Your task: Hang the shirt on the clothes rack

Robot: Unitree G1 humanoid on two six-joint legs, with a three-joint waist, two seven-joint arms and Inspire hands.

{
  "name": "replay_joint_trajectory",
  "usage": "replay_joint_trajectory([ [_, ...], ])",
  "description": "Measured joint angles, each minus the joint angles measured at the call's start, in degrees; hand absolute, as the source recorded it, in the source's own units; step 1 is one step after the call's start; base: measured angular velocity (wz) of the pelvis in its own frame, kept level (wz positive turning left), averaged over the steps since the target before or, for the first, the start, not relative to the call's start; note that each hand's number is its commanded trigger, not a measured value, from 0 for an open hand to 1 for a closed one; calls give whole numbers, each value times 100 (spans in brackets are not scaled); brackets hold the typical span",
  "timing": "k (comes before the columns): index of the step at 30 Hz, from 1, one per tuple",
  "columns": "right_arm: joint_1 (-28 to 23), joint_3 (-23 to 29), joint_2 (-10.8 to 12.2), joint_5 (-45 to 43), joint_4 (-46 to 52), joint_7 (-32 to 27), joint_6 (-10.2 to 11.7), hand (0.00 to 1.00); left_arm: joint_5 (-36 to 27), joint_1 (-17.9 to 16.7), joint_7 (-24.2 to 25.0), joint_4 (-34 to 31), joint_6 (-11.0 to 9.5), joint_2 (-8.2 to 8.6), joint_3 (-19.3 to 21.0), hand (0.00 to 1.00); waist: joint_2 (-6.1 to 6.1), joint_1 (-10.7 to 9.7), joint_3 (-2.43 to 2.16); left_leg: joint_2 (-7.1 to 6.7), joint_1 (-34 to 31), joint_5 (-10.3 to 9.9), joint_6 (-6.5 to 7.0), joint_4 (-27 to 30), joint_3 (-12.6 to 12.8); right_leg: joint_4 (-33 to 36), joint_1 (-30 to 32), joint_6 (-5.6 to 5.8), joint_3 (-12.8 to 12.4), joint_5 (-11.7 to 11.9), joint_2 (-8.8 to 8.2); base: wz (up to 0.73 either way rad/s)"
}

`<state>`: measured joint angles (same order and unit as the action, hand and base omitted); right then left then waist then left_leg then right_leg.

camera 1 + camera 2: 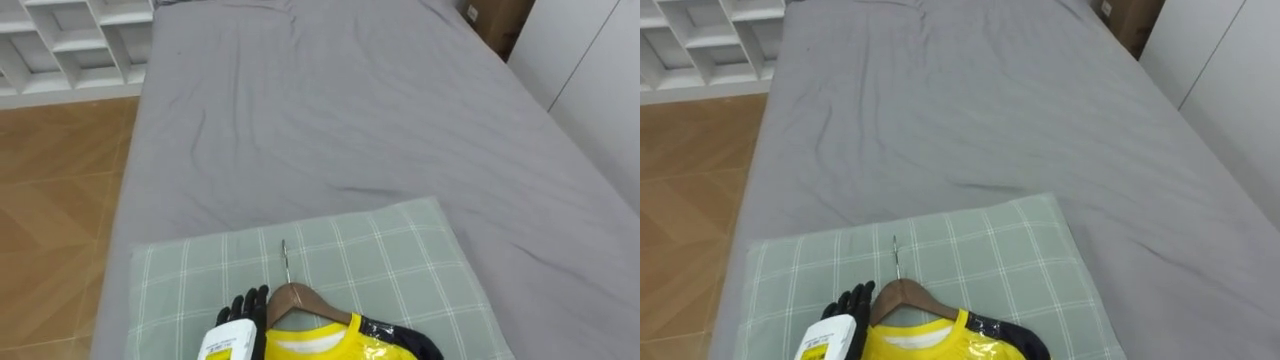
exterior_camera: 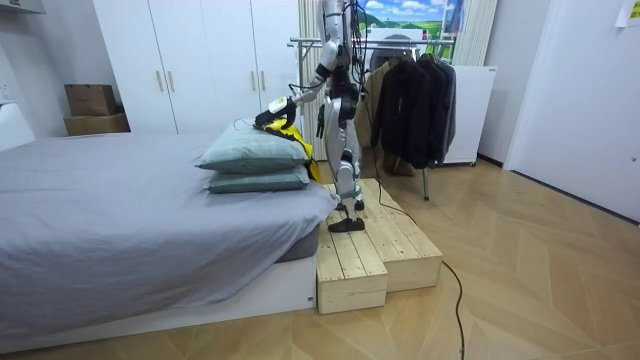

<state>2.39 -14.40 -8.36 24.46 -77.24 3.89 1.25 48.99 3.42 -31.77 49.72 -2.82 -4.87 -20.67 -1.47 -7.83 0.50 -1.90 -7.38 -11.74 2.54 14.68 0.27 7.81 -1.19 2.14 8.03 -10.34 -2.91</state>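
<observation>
Nearby, shirt [image 1: 310,348] on pillow [image 1: 385,250] edge, bed [image 1: 330,100] beyond

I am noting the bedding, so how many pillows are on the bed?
2: the top pillow lies under the yellow shirt, the lower pillow beneath it, at the bed's end near the robot. None seems hidden.

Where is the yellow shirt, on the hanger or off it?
On it: arms of the wooden hanger go inside the yellow shirt at the collar; the hook lies bare on the checked pillow.
</observation>
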Motion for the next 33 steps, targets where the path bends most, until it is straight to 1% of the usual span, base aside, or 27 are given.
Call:
replay_joint_trajectory([
  [7,13,0,17,6,-45,6,-9,0,-1,-13,23,374,-6,3,1,0,-38,4,8,0,9,75,-21,-103,5,2,37,0,-5,0,0,0],
  [12,26,-12,26,14,-44,7,-16,0,-6,-11,-13,423,-6,-3,4,0,-77,10,2,4,-51,105,-30,-109,15,22,119,-6,6,4,2,-1],
  [15,46,-29,26,-23,-45,9,-17,0,-10,-8,-25,435,-6,-13,13,0,-92,13,-2,15,-50,106,-29,-105,56,27,139,-40,0,25,5,-8],
  [17,55,-74,26,-12,-36,7,-21,0,-125,11,-34,494,-21,-12,11,0,-109,30,-2,22,-51,107,-27,-105,96,54,170,-41,-9,25,3,-10],
  [21,84,-134,41,-10,-32,5,-19,0,-225,122,-40,725,-53,-1,20,0,-149,25,-9,27,-54,117,-17,-106,128,95,205,-41,-24,25,0,-4],
  [25,134,-133,63,29,-39,4,-14,0,-240,343,-64,1009,-164,10,125,0,-164,26,-11,29,-179,119,-16,0,125,95,265,-43,-15,26,2,0],
  [27,136,-134,75,34,-39,3,-16,0,-399,413,-86,1087,-189,23,153,0,-166,21,-10,31,-226,119,-15,23,124,94,300,-43,-11,26,4,0],
  [30,137,-129,87,35,-42,-9,-15,0,-645,492,-150,1093,-260,20,210,0,-167,15,-9,34,-381,119,-15,93,115,98,414,-44,-12,27,10,0],
  [33,122,-119,96,41,-62,-26,-16,0,-695,538,-172,1092,-265,21,260,0,-175,3,-4,46,-460,120,-15,103,102,97,468,-73,-7,45,24,0],
])
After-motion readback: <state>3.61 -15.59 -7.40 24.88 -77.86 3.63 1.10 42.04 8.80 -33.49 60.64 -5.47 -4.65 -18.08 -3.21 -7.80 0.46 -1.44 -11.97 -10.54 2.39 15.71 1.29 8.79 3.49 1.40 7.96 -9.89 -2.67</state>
